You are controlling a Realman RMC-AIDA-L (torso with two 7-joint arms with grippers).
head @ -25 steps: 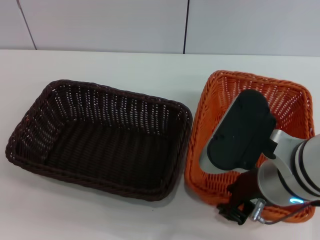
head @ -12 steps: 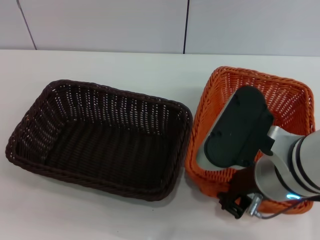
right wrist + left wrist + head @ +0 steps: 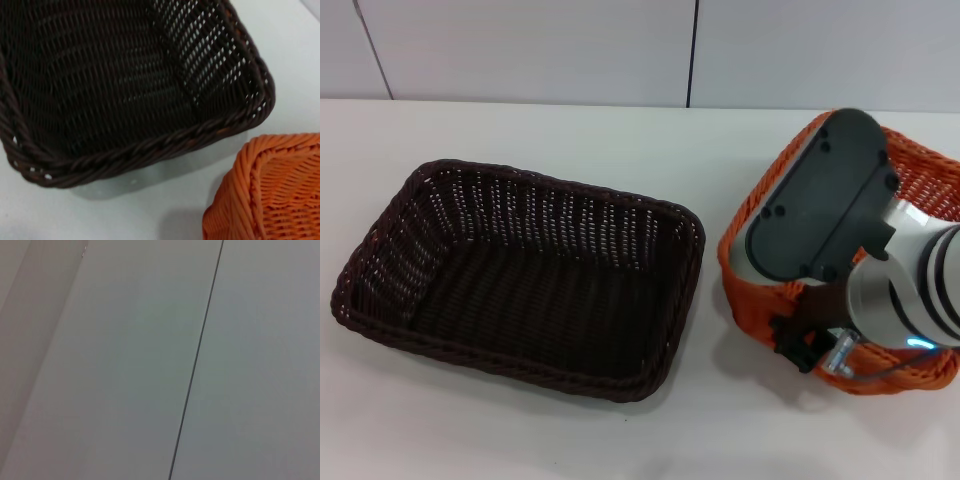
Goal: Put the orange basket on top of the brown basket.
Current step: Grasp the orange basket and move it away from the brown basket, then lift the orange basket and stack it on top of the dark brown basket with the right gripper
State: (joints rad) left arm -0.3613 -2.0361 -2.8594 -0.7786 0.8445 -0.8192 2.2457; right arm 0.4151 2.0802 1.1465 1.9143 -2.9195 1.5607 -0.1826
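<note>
The orange basket (image 3: 745, 295) is at the right of the white table, lifted and tilted, with a shadow beneath it. My right gripper (image 3: 760, 250) holds it at its front rim; the black gripper body hides the fingers and much of the basket. A corner of the orange basket also shows in the right wrist view (image 3: 270, 195). The brown basket (image 3: 520, 280) lies empty on the table to the left, a small gap away; its near corner fills the right wrist view (image 3: 125, 85). The left gripper is out of view.
The white table (image 3: 620, 130) runs back to a grey panelled wall (image 3: 520, 50). The left wrist view shows only wall panels (image 3: 125, 365) with a dark seam.
My right gripper has risen and moved back to the right, lifting the orange basket's left side off the table. The brown basket has not moved.
</note>
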